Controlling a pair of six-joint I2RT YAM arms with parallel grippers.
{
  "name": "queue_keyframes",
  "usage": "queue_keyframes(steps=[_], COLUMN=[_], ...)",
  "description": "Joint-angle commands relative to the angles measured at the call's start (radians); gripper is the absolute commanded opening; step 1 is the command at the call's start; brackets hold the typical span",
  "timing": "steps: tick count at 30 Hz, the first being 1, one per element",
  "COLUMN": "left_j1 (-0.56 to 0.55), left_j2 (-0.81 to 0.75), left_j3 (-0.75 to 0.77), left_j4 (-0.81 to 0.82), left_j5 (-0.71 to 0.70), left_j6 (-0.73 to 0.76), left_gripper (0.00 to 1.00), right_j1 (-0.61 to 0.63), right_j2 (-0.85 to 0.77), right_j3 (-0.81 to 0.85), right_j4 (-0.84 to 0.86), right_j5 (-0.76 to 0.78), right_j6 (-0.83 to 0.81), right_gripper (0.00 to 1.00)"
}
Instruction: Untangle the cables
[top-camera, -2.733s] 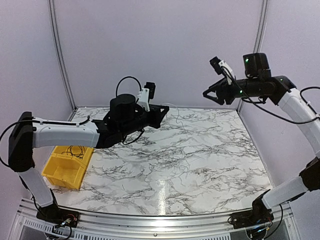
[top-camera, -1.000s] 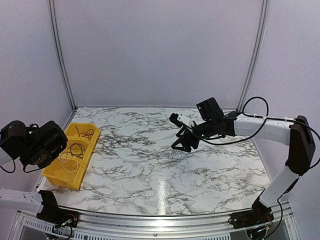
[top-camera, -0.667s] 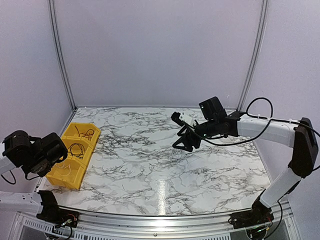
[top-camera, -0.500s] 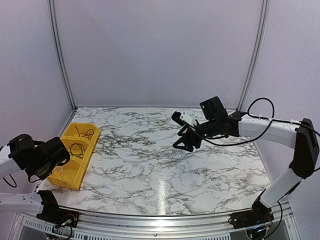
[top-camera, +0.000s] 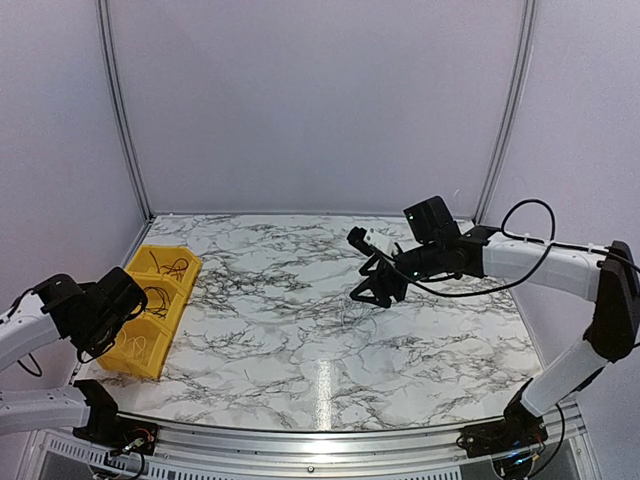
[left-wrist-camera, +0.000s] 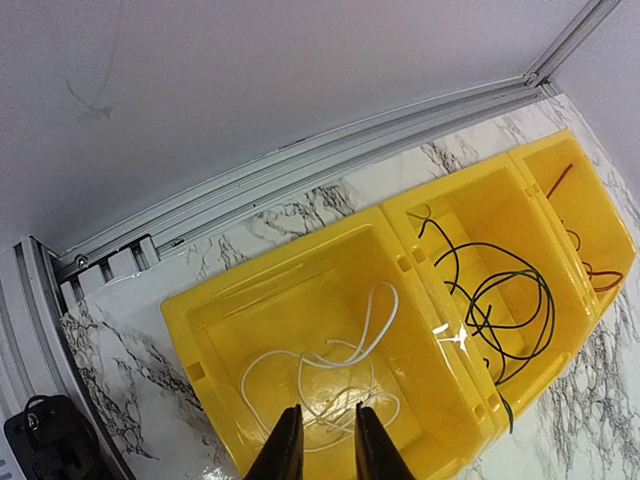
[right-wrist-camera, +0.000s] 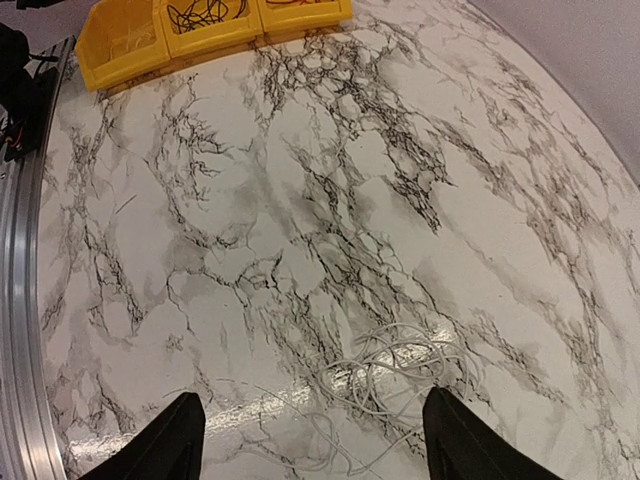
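A loose whitish tangle of cables (right-wrist-camera: 400, 365) lies on the marble table, faint in the top view (top-camera: 352, 318). My right gripper (right-wrist-camera: 312, 398) hangs above it, open wide and empty, also seen from above (top-camera: 368, 292). A yellow three-part bin (left-wrist-camera: 390, 215) holds sorted cables: a white one (left-wrist-camera: 340, 360) in the near part, black ones (left-wrist-camera: 505, 310) in the middle, reddish ones (left-wrist-camera: 585, 270) in the far part. Over the white one my left gripper (left-wrist-camera: 326, 408) hovers, its jaws a narrow gap apart with nothing between them.
The bin (top-camera: 135, 360) stands at the table's left edge, close to the side wall and its aluminium rail (left-wrist-camera: 300, 165). A metal rail (top-camera: 300, 440) runs along the near edge of the table. Booth walls close the back and both sides.
My left arm has come down and forward over the bin's near part, and its jaws have parted slightly. The right gripper has come down and a little left, still open above the tangle.
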Motion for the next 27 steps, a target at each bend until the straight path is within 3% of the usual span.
queue_keyframes(steps=[1,5,9,12,16,22,27], left_j1=[0.072,0.110,0.110,0.110,0.104,-0.001,-0.124], left_j2=[0.029,0.038,0.050,0.114,0.240,0.408,0.576], left_j3=[-0.017,0.007,0.093,0.190,0.337,0.420,0.493], left_j4=[0.096,0.114,0.185,0.249,0.385,0.635,0.753], left_j5=[0.028,0.057,0.038,0.024,0.129,0.336,0.408], left_j6=[0.139,0.180,0.358,0.548,0.883,1.175,1.205], left_gripper=[0.23,0.37,0.43,0.47,0.52,0.53,0.58], right_j1=[0.009,0.009,-0.003,-0.054,-0.156,-0.182,-0.144], right_j2=[-0.041,-0.056,-0.079,-0.093,-0.119,-0.172,-0.158], right_j3=[-0.005,-0.012,-0.008,-0.003,-0.023,-0.088,-0.078], right_j4=[-0.014,-0.028,-0.050,-0.084,-0.132,-0.207,-0.300], right_j5=[0.005,0.010,0.019,0.009,-0.031,0.015,0.019], right_j6=[-0.020,-0.032,-0.052,-0.059,-0.106,-0.291,-0.479], right_gripper=[0.75,0.75,0.75,0.75,0.69,0.61,0.52])
